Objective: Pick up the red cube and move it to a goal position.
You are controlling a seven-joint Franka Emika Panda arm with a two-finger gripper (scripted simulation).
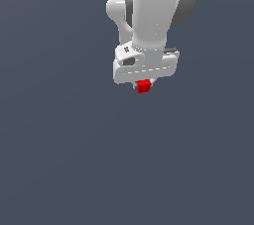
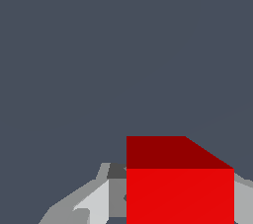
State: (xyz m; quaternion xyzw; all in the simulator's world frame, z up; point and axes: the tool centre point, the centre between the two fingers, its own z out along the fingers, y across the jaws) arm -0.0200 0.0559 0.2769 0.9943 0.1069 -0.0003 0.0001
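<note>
Red cube (image 1: 144,86) sits clenched between your gripper's (image 1: 144,84) fingers (image 2: 94,203); hold that squeeze firm and carry it smoothly toward the goal.

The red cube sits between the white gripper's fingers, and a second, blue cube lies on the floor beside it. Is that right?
Not quite: there is no blue cube. The exterior view shows only the red cube at the gripper, with bare grey surface around. The wrist view agrees, showing the cube between the fingers.
</note>
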